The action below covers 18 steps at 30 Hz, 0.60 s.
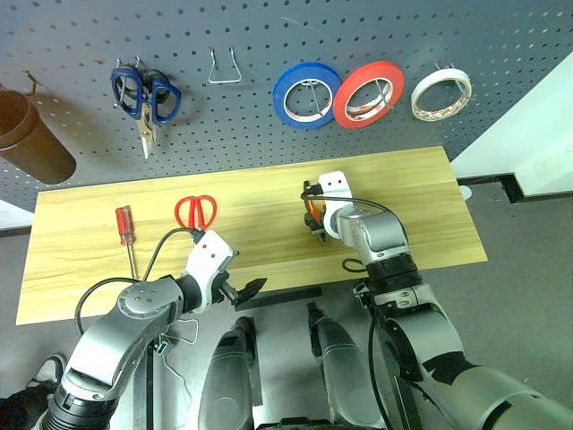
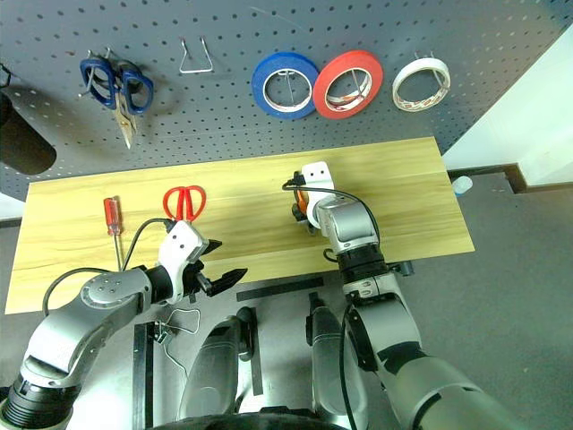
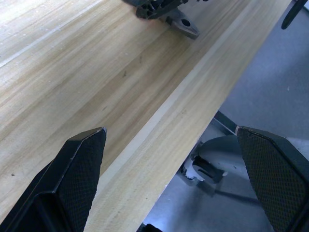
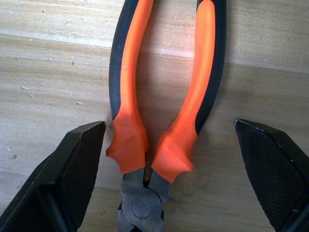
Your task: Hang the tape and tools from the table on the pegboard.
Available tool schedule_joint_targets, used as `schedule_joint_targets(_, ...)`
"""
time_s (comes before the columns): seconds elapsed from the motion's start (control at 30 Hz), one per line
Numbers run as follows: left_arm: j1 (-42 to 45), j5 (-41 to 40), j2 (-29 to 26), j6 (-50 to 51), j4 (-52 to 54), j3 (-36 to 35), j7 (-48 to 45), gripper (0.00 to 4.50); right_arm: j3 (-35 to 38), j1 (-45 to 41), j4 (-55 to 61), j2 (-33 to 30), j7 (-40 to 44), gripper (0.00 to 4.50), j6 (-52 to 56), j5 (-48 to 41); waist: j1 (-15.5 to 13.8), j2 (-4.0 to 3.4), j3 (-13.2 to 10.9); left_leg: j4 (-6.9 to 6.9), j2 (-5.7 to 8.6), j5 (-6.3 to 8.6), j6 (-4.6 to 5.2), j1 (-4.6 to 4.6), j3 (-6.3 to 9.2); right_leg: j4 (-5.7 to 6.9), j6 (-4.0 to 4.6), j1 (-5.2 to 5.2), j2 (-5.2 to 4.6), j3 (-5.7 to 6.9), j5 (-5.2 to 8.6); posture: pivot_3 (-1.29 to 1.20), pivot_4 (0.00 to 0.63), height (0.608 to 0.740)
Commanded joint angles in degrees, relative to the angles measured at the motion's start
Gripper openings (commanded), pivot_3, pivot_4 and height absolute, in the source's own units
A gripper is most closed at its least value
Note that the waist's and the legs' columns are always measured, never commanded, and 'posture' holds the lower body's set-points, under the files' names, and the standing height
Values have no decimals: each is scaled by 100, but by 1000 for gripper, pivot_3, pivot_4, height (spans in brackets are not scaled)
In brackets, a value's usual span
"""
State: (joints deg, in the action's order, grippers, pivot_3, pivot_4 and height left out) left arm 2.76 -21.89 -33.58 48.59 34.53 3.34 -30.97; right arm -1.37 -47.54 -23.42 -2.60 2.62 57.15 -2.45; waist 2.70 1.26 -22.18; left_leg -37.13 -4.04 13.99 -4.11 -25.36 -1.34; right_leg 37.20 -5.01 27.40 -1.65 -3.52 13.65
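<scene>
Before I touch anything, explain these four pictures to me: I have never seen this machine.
A two-armed humanoid robot. The two wide pictures come from its head camera; the two close ones from its wrists. On the wooden table lie a red-handled screwdriver, red-handled scissors and orange-and-black pliers. The right gripper straddles the pliers, fingers open, not gripping. The left gripper hangs open at the table's near edge, holding nothing. The pegboard already holds blue scissors and blue, red and white tape.

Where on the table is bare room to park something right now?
The table is bare right of the pliers, and between them and the red-handled scissors. The left end is crowded by scissors and the red-handled screwdriver.
</scene>
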Motion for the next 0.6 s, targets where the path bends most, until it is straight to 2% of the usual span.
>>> schedule_joint_targets(0.03,-75,-55,-34,17,222,-73,28,4500,24,-44,-68,-28,30,3539,5,10,0,0,-2,0,0,0,0,0,0,0,0,0,0,0,0,-24,452,721)
schedule_joint_targets(0.17,-56,-52,-28,-4,189,-65,46,4500,-5,-73,-148,-43,59,2152,-58,18,7,0,-3,1,0,0,0,0,0,-1,0,0,0,0,0,-22,448,721)
schedule_joint_targets(0.4,-24,-35,-35,-62,129,-44,44,4500,-63,-88,-195,-48,126,2114,-152,35,22,0,-3,0,0,0,0,0,0,-1,0,0,0,0,0,-17,439,721)
schedule_joint_targets(0.6,133,-48,-25,-272,-23,-73,-85,4500,-140,110,285,-228,360,2114,-310,29,17,0,-3,1,0,0,0,-1,0,-3,-1,1,0,0,0,-14,413,721)
